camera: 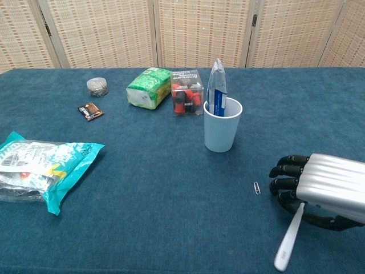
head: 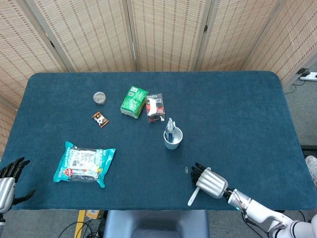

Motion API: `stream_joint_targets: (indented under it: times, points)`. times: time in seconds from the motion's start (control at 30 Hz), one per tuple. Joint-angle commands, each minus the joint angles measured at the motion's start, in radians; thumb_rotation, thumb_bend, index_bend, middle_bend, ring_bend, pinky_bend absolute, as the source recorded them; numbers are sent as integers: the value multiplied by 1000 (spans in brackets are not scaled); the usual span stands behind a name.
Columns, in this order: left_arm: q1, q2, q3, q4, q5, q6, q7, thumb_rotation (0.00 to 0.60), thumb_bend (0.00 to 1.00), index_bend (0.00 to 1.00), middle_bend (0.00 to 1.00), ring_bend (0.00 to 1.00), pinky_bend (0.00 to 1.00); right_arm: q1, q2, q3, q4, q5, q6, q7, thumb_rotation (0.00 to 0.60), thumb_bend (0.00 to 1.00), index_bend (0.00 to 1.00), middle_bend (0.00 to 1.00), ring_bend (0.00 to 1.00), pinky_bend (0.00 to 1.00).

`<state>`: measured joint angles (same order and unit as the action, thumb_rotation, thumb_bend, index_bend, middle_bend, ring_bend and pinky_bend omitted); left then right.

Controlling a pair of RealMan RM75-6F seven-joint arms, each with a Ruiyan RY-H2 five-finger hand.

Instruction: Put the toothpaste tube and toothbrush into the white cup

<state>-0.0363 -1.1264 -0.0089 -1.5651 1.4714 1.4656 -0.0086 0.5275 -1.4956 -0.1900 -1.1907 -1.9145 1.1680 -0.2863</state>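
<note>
Toothbrush [camera: 290, 238]: we are seeing it lying white near the table's front edge, toward the right corner, its upper end tucked under our right hand's curled fingers; we cannot tell whether they are gripping it or only covering it.
Right hand [camera: 322, 190]: it is resting low over the cloth, knuckles up, fingers curled inward.
Toothpaste tube [camera: 217, 89]: it is already standing upright inside the white cup.
White cup [camera: 222, 134]: it is sitting around the table's middle, well apart from the toothbrush.
Paperclip [camera: 257, 187]: it is lying just left of our right hand.
Left hand [head: 10, 179]: it is hanging off the front left corner, fingers spread, holding nothing.
Table [head: 237, 114]: a blue cloth is covering it.
Snack bag [head: 84, 163]: it is lying toward the front left.
</note>
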Motion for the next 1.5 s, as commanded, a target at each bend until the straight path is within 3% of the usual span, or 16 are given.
stream_joint_targets:
  times: [0.03, 0.3, 0.53, 0.63, 0.7, 0.83, 0.9, 1.07, 1.2, 1.3, 1.5]
  points:
    - [0, 1, 0, 0, -1, -1, 1, 600, 248, 175, 116, 141, 198, -3, 14, 20, 12, 13, 27, 13, 600, 361, 544, 332, 180, 197]
    - [-7, 0, -1, -15, 3, -8, 17, 600, 248, 175, 116, 142, 198, 32, 38, 90, 84, 57, 41, 53, 600, 364, 554, 335, 180, 197]
    - [-8, 8, -2, -30, 2, -7, 29, 600, 248, 174, 116, 141, 198, 83, -16, 129, 225, 85, 17, 133, 600, 324, 550, 334, 180, 194]
    - [-6, 11, -1, -35, 1, -5, 31, 600, 248, 174, 116, 141, 198, 92, -48, 147, 276, 119, -11, 134, 600, 188, 428, 308, 174, 169]
    - [-5, 12, -1, -36, -2, -4, 32, 600, 248, 174, 116, 142, 198, 90, -62, 160, 292, 143, -22, 124, 600, 106, 290, 268, 149, 146]
    - [-3, 14, -1, -36, -7, -5, 33, 600, 248, 175, 116, 141, 197, 76, -68, 186, 281, 198, -32, 92, 600, 71, 173, 212, 106, 116]
    - [-3, 13, 0, -35, -8, -7, 33, 600, 248, 175, 116, 141, 197, 70, -58, 187, 253, 205, -21, 105, 600, 127, 168, 210, 105, 115]
    - [-5, 11, -1, -33, -6, -7, 32, 600, 248, 174, 116, 141, 197, 54, -11, 150, 152, 178, 12, 151, 600, 496, 226, 246, 105, 114]
    - [-5, 9, 0, -33, -4, -8, 31, 600, 248, 174, 116, 142, 197, 48, 24, 105, 64, 160, -20, 121, 600, 673, 306, 248, 105, 114]
    - [-5, 7, 1, -30, -3, -7, 28, 600, 248, 174, 116, 141, 197, 45, 31, 79, 24, 152, -48, 93, 600, 733, 329, 248, 105, 114]
    - [0, 9, 2, -24, -1, -1, 18, 600, 248, 175, 116, 141, 197, 38, 21, 57, 6, 149, -74, 72, 600, 756, 335, 249, 105, 114]
